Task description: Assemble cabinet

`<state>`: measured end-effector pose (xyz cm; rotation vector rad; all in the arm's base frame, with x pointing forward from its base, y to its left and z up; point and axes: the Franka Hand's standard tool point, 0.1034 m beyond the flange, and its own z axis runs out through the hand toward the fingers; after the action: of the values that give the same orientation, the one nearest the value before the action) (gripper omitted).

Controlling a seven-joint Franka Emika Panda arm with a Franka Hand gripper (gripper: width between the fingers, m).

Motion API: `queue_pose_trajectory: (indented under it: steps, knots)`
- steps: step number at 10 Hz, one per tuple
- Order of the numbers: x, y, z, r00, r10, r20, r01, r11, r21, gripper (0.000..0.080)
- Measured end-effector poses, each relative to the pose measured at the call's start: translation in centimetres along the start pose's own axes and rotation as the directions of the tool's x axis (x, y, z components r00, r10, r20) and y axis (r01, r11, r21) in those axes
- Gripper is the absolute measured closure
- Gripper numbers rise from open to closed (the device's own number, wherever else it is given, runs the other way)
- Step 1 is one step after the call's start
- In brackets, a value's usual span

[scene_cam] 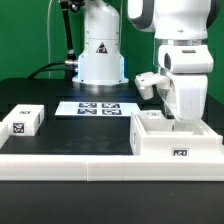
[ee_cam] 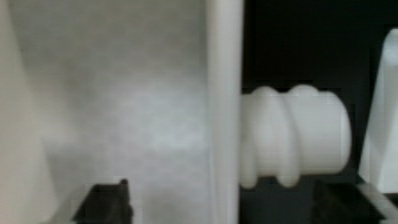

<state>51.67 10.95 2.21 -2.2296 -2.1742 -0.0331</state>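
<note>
Straddling a cabinet [scene_cam: 158, 142] wall, claw [scene_cam: 178, 110] spread wide

Starting at the exterior view's left of the marker board [scene_cam: 95, 107]: small white block [scene_cam: 21, 120], one tag on top, flat on the black table [scene_cam: 60, 140], well apart from the board. Behind the board, white robot base [scene_cam: 100, 55], upright. Moving to the exterior view's right of the board: the cabinet, a white hollow box, open side up, one tag on its front wall. Directly above it, the claw, pointing straight down, lower end straddling the cabinet's far rim, one fingertip showing inside the box.

Seen from the wrist: claw [ee_cam: 240, 205] set wide, dark fingertips [ee_cam: 111, 203] standing on either side of a pale cabinet [ee_cam: 107, 100] wall. Whether touching it, cannot tell. Just beside that wall's edge, against black, a white ribbed knob [ee_cam: 294, 135], blurred. Whether joined to the wall, cannot tell.
</note>
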Motion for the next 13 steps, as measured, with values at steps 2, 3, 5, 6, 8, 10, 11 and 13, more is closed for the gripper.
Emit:
queue_pose_trajectory:
  steps: [2,3,5,6,8,10,11,13]
  knots:
    - [0.0,0.0,0.0,1.0,0.001,0.0,-0.001,1.0,0.0,0.0127]
    - [-0.1,0.0,0.0,1.0,0.001,0.0,-0.001,1.0,0.0,0.0019]
    - [-0.1,-0.1,-0.1,1.0,0.002,0.001,-0.002,1.0,0.0,0.0001]
    - [-0.2,-0.5,-0.5,1.0,0.004,0.003,-0.004,1.0,-0.001,0.0001]
    - [0.4,-1.7,-2.5,1.0,0.007,0.007,-0.007,1.0,-0.011,0.0002]
    - [0.9,-3.0,-4.6,1.0,0.014,0.013,-0.014,1.0,-0.023,0.0002]
    - [1.4,-3.9,-5.5,0.999,0.041,0.013,-0.041,0.999,-0.031,0.0002]
    - [2.5,-5.3,-6.0,0.998,0.069,-0.003,-0.069,0.996,-0.058,0.0002]
